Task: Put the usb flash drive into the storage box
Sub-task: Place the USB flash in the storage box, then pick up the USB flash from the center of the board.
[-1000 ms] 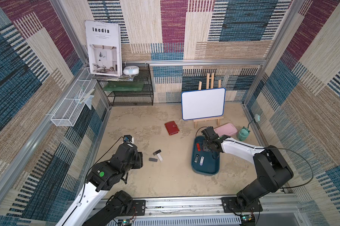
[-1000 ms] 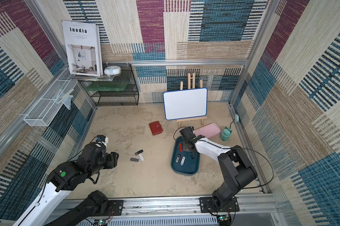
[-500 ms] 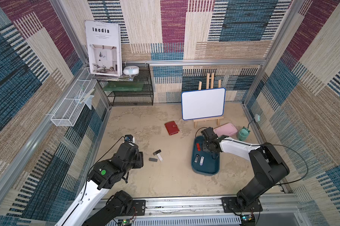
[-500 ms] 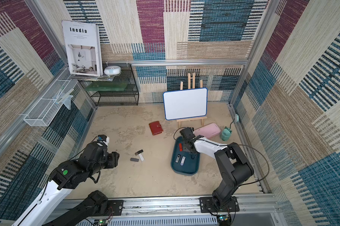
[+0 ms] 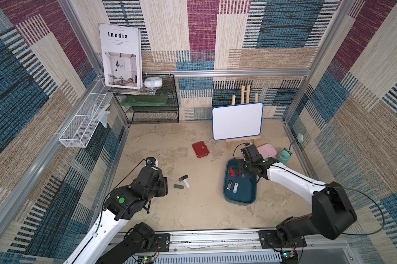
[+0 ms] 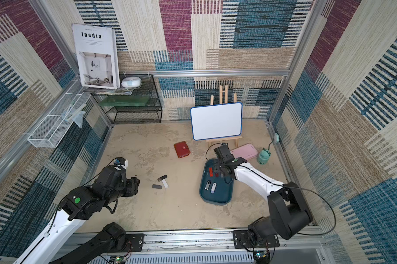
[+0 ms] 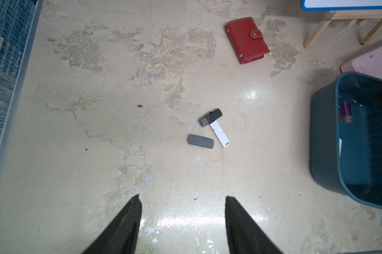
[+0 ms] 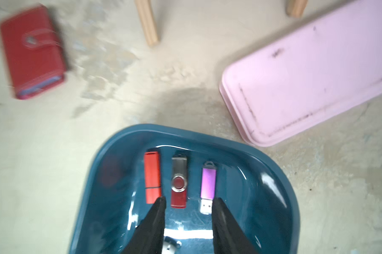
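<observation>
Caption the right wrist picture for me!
A red USB flash drive, a maroon swivel one and a purple one lie side by side in the shallow teal-blue plastic storage box.

Right wrist view: red snap-flap wallet blurred; flat pale pink plastic case and shallow dark teal-blue plastic storage box run off the frame edge. Left wrist view also crops the storage box, contents mostly too dark to tell.

white arms, black joints, green dot
</observation>
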Motion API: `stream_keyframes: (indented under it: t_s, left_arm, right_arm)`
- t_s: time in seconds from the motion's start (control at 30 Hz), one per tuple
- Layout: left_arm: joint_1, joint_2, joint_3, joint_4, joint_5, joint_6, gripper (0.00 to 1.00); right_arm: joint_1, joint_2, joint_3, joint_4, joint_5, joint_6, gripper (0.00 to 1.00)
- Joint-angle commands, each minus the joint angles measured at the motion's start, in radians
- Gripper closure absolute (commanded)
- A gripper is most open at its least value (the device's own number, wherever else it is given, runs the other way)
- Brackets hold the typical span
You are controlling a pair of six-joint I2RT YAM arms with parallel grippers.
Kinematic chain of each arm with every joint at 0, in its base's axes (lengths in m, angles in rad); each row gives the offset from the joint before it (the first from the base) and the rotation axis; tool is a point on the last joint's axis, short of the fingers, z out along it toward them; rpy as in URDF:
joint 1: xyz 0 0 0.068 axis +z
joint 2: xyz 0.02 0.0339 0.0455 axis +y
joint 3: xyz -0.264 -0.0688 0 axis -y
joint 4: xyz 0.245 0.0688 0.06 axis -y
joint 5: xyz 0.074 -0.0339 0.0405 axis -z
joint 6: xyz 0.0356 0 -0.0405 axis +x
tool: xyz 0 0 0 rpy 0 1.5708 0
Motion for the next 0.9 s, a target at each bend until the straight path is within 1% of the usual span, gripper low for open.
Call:
stream_keyframes:
  t_s: [0.0, 0.07, 0.13, 0.23, 0.33, 0.43, 0.57, 0.7, 0.87]
  left_arm:
    - [-0.012, 0.013, -0.004, 0.015, 0.041, -0.007, 0.35]
    - [-0.034, 0.04, -0.002, 0.024, 0.09, -0.007, 0.35]
    - [-0.037, 0.081, -0.007, 0.026, 0.135, -0.059, 0.35]
    - [-0.041, 0.154, -0.076, 0.111, 0.223, -0.14, 0.39]
    - [-0.072, 0.246, -0.127, 0.191, 0.223, -0.201, 0.41]
    - [-0.129, 0.362, -0.126, 0.255, 0.179, -0.246, 0.41]
    - [-0.192, 0.517, -0.071, 0.307, 0.107, -0.276, 0.42]
    - [-0.203, 0.641, -0.03, 0.349, 0.066, -0.297, 0.44]
    - [-0.201, 0.744, 0.018, 0.36, 0.034, -0.289, 0.45]
  right_arm:
    - [0.007, -0.17, -0.045, 0.092, -0.046, -0.102, 0.59]
    - [0.006, -0.309, -0.114, 0.179, 0.02, -0.116, 0.55]
    - [0.006, -0.439, -0.221, 0.327, 0.074, -0.118, 0.49]
    - [0.007, -0.587, -0.365, 0.485, 0.147, -0.132, 0.44]
    - [0.007, -0.673, -0.442, 0.511, 0.219, -0.099, 0.43]
    - [0.006, -0.735, -0.496, 0.532, 0.28, -0.08, 0.42]
    - [0.007, -0.781, -0.547, 0.56, 0.298, -0.078, 0.42]
    - [0.005, -0.788, -0.54, 0.542, 0.296, -0.066, 0.42]
    - [0.005, -0.801, -0.533, 0.507, 0.307, -0.056, 0.42]
